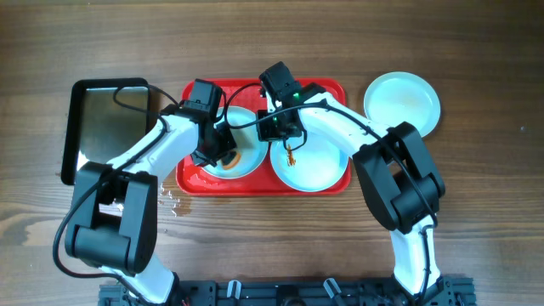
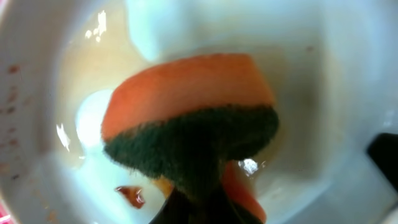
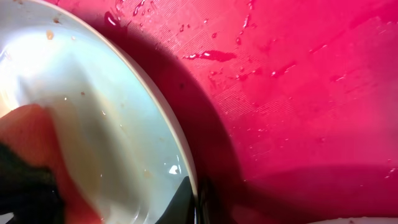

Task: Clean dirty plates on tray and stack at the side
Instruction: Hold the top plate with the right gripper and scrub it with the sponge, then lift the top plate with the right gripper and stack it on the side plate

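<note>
Left jaws pinch a sponge over wet tray on wooden table.

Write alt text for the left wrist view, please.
An orange sponge with a dark green scouring side, pinched in the left gripper, fills the frame, against the inside of a wet pale plate. A small brown smear lies on the plate below the sponge.

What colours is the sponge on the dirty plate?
The sponge is orange with a dark green scouring side; the left wrist view shows it best.
</note>
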`<move>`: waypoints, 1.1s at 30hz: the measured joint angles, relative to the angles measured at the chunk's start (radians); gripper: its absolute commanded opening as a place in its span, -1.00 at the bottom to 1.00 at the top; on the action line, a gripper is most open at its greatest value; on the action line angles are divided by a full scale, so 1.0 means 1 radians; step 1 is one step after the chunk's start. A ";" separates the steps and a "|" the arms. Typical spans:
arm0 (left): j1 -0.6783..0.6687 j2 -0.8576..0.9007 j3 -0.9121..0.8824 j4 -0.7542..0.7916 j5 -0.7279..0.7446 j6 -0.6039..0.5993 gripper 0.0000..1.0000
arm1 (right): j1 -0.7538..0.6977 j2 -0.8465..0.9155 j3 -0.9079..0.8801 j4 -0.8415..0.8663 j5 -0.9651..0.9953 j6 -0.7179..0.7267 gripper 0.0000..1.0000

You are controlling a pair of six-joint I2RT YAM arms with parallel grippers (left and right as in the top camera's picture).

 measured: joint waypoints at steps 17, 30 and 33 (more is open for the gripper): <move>-0.027 -0.005 -0.003 -0.034 -0.649 -0.029 -0.92 | 0.027 0.000 0.000 0.016 -0.048 0.023 -0.92; -0.008 -0.312 -0.002 -0.045 -0.312 -0.275 -0.92 | 0.004 -0.091 0.002 0.057 0.356 0.006 -0.91; -0.009 -0.294 -0.002 -0.061 -0.241 -0.266 -0.92 | 0.004 -0.220 0.002 0.066 0.595 -0.086 -0.92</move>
